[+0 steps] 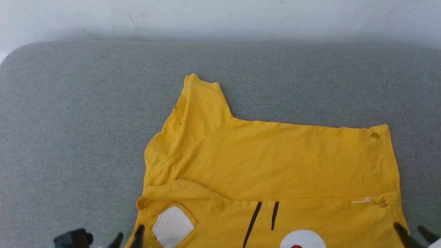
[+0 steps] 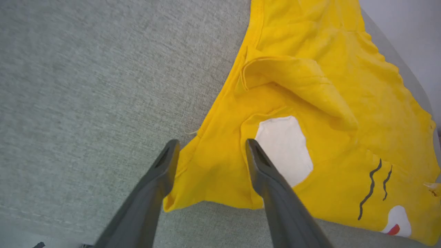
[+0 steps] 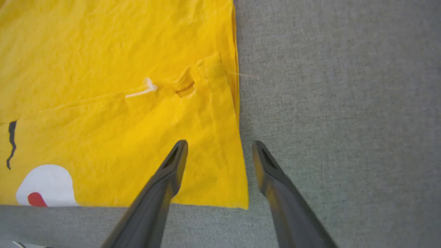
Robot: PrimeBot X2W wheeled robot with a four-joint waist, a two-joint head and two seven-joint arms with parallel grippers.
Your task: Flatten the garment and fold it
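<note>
The garment (image 1: 272, 162) is a bright yellow T-shirt lying on a grey cushion, partly folded, with its near strip turned over to show a white patch (image 1: 172, 225), black stripes and a white-and-red spot. One sleeve (image 1: 201, 100) points away from me. My left gripper (image 2: 210, 146) stands open just above the garment's near left corner (image 2: 203, 179), fingers straddling it, nothing held. My right gripper (image 3: 218, 146) is open over the near right corner (image 3: 224, 179), one finger above cloth, the other above the cushion. In the head view both grippers' fingertips (image 1: 137, 232) (image 1: 399, 229) peek up at the bottom edge.
The grey fabric cushion (image 1: 86, 120) spreads wide to the left and behind the shirt, with a rounded far-left corner. A pale wall (image 1: 220, 17) rises behind it. A small hole (image 1: 375, 135) and a white thread (image 1: 361, 200) mark the shirt's right edge.
</note>
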